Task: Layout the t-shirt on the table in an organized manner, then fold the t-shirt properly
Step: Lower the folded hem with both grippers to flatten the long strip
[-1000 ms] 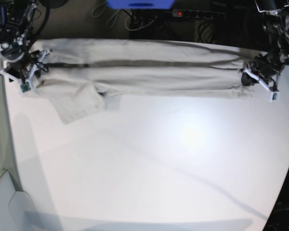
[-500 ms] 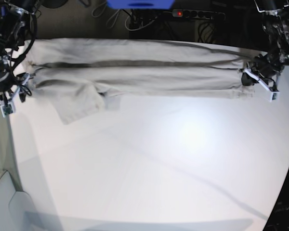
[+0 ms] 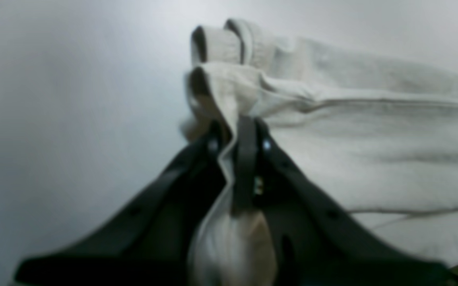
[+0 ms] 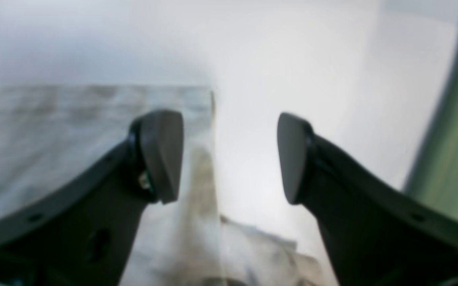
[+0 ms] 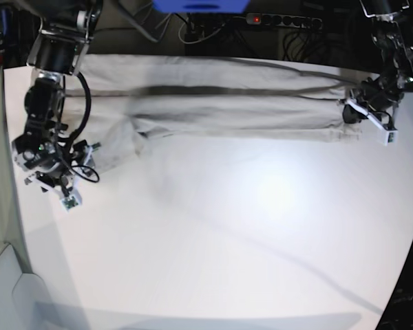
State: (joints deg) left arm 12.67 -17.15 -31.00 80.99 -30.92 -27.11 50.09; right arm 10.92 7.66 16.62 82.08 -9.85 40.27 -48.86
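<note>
The t-shirt [image 5: 220, 103] lies in a long folded band across the far part of the table [image 5: 227, 240]. Its hem end is pinched in the clenched left gripper [image 3: 235, 139] — cloth bunched between the jaws. The right gripper [image 4: 229, 155] is moving, open (sleeve just under one fingertip), nothing held.

Soft matt cloth t-shirt [image 5: 227, 103] on smooth white table [image 5: 227, 240].
</note>
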